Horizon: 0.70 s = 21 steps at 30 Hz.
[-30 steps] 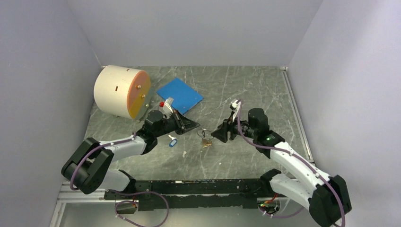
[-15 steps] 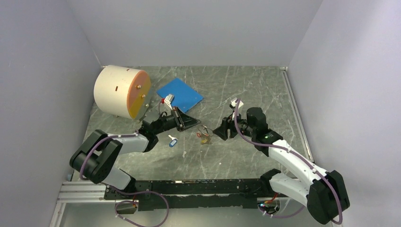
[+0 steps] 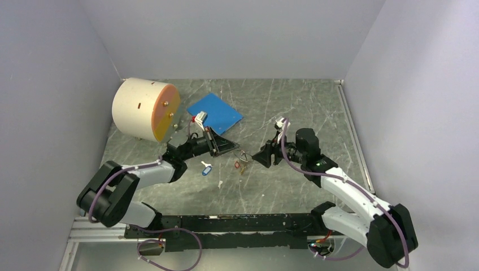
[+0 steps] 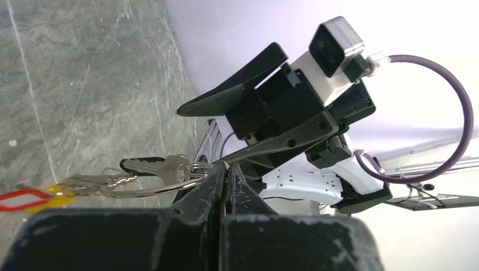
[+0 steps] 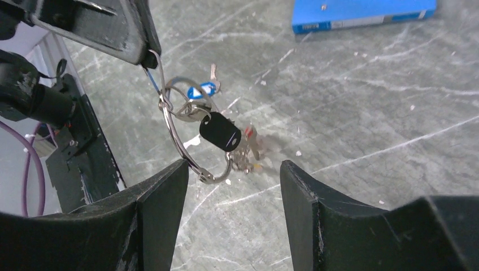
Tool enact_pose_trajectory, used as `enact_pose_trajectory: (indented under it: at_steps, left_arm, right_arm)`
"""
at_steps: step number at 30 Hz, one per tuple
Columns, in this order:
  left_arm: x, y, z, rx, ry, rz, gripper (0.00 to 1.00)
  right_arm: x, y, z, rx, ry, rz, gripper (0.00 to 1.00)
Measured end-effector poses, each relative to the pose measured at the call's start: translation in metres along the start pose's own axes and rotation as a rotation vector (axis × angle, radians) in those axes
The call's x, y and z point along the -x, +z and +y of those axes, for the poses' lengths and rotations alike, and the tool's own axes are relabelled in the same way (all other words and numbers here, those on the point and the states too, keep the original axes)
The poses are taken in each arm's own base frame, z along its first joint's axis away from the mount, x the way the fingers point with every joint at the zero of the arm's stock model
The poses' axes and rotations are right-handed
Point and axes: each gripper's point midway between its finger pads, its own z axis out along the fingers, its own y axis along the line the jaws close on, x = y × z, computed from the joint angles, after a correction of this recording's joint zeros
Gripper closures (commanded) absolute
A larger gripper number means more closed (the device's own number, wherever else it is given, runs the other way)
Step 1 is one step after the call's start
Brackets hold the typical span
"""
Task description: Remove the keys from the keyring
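Keyring (image 5: pixel 204 176) in closed left fingers (image 4: pixel 237 192); keys (image 5: pixel 220 131) just beyond parted right fingers (image 5: pixel 164 197)

silver keyring (image 5: pixel 175 135), black-headed key (image 5: pixel 220 131), blue pad (image 3: pixel 214 113), grey table (image 3: pixel 294 107) with white veins, cream drum (image 3: pixel 138 107) with orange face

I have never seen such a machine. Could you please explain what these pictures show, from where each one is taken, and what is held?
Two robot arms stand at the edge of a table. One picture looks down from above; the other two come from small cameras on the wrists. The left arm's fingers are shut on the keyring, with the keys hanging from it. The right arm's fingers are open, on either side. On the table lie a blue pad, a small blue tag and a cream drum.
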Motion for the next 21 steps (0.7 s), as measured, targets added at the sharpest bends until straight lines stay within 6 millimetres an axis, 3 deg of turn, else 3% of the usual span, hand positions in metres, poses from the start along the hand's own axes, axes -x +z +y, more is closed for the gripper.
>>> enact_pose_trajectory:
  at_steps: [8, 16, 21]
  left_arm:
    - [-0.004, -0.006, -0.005, 0.023, 0.027, 0.009, 0.97]
    - [-0.003, -0.005, -0.005, 0.027, -0.008, 0.006, 0.97]
    - [-0.005, -0.004, -0.001, 0.048, -0.028, 0.000, 0.97]
  right_arm:
    - [0.034, -0.018, 0.019, 0.027, -0.080, -0.126, 0.40]
    - [0.004, -0.003, 0.027, 0.137, 0.058, 0.000, 0.40]
    - [0.002, 0.001, 0.035, 0.179, 0.123, 0.029, 0.40]
